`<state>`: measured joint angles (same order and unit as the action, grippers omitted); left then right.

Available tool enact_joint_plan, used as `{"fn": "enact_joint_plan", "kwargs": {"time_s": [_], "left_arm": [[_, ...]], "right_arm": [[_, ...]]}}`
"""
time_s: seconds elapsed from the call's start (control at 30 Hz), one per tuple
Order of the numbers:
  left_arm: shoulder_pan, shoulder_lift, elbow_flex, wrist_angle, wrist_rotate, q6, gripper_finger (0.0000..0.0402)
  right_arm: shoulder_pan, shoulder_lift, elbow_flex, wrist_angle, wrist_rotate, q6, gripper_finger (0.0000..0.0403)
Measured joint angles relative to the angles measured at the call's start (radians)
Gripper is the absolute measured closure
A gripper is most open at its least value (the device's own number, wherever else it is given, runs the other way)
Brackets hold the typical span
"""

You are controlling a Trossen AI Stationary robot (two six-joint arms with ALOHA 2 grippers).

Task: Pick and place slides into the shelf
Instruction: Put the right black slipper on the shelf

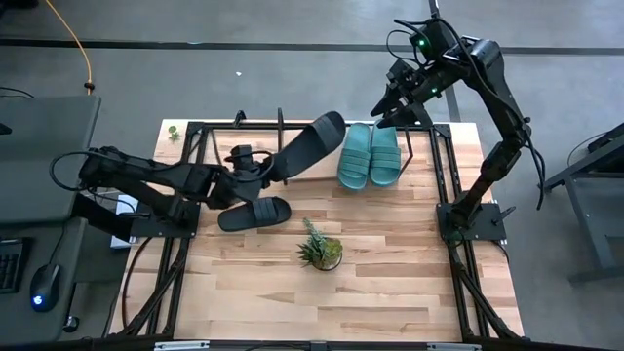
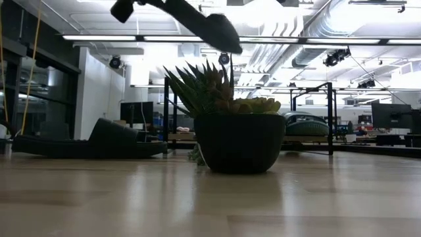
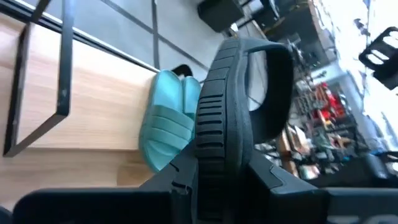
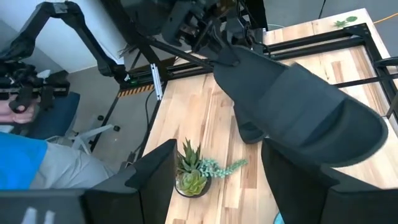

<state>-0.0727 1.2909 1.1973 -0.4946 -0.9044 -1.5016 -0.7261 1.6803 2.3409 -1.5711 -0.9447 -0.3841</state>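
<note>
Robotics lab, exposed ducts [image 2: 316, 46], concrete floor [image 1: 292, 83]

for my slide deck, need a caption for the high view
Left gripper lifts a black slide toward two teal slides on the shelf.

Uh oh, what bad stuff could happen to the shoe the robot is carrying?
The left claw pinches just one end of the black rubber slide sandal, so it might wobble loose and drop. Swinging toward the low wooden shelf with black bar frames, it could bump the two teal-green rubber slide sandals already there. The right claw hovers open close by, so the arms might knock together.
</note>
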Motion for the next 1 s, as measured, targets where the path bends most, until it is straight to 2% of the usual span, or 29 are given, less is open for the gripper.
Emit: {"fn": "enact_joint_plan", "kwargs": {"time_s": [0.37,0.7,1.0], "left_arm": [[0.000,0.150,0.000,0.056,-0.094,-0.211,0.0341],[0.000,0.229,0.000,0.104,-0.286,-0.317,0.0341],[0.000,0.332,0.000,0.104,-0.342,-0.486,0.0341]], "right_arm": [[0.000,0.000,0.000,0.000,0.000,0.025,0.0178],[0.000,0.000,0.000,0.000,-0.006,0.028,0.0178],[0.000,0.000,0.000,0.000,-0.019,0.025,0.0178]]}}
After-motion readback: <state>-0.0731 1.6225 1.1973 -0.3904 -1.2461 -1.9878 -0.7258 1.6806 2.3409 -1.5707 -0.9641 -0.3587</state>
